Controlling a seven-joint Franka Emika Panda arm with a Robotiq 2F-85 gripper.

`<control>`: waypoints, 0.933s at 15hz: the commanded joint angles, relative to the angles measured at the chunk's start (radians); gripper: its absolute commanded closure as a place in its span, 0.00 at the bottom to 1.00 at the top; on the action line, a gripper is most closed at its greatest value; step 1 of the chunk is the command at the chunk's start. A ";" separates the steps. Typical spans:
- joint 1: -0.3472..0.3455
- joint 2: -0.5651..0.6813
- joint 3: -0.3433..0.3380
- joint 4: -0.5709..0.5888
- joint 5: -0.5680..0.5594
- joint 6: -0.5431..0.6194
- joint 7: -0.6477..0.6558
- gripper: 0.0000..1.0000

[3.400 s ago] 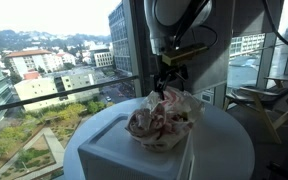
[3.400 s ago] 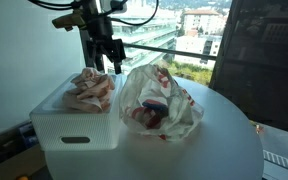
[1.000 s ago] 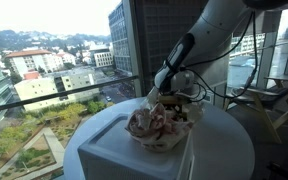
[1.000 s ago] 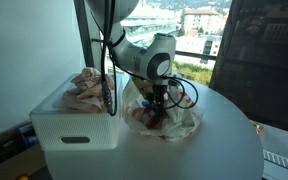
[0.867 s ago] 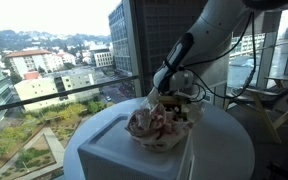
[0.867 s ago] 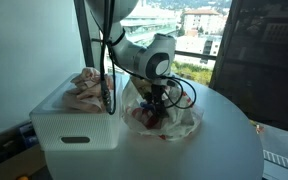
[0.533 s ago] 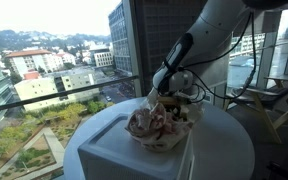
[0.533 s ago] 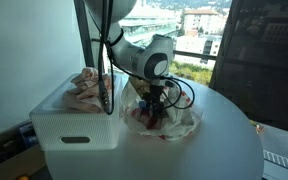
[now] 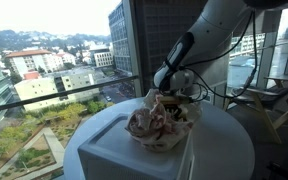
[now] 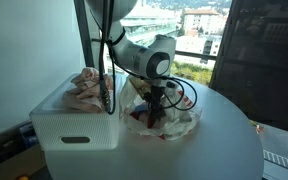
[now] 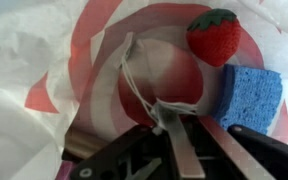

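Gripper (image 11: 167,118) narrow, jaws nearly together, pinching thin white strings inside the bag (image 11: 39,50), lower centre of wrist view. Strings run up-left from tips. Strawberry (image 11: 212,35), sponge (image 11: 250,95) upper right.

A round white table (image 10: 229,140) stands close to tall windows (image 9: 44,110), which are split by a dark frame post (image 9: 137,45). Bright daylight comes in. Outside lie low buildings with reddish roofs (image 9: 32,60), a tall glass tower (image 9: 119,35) and hazy hills (image 9: 14,40). In an exterior view a plain white wall (image 10: 29,45) fills one side and a dark glass panel (image 10: 259,60) the other. Some pale wooden furniture (image 9: 256,98) stands beyond the table.
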 commanded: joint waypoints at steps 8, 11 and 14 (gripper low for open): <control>0.047 -0.125 -0.072 0.044 -0.150 -0.206 0.018 0.89; 0.042 -0.148 -0.071 0.078 -0.185 -0.278 0.007 0.90; 0.015 -0.150 -0.038 0.115 -0.157 -0.405 -0.056 0.65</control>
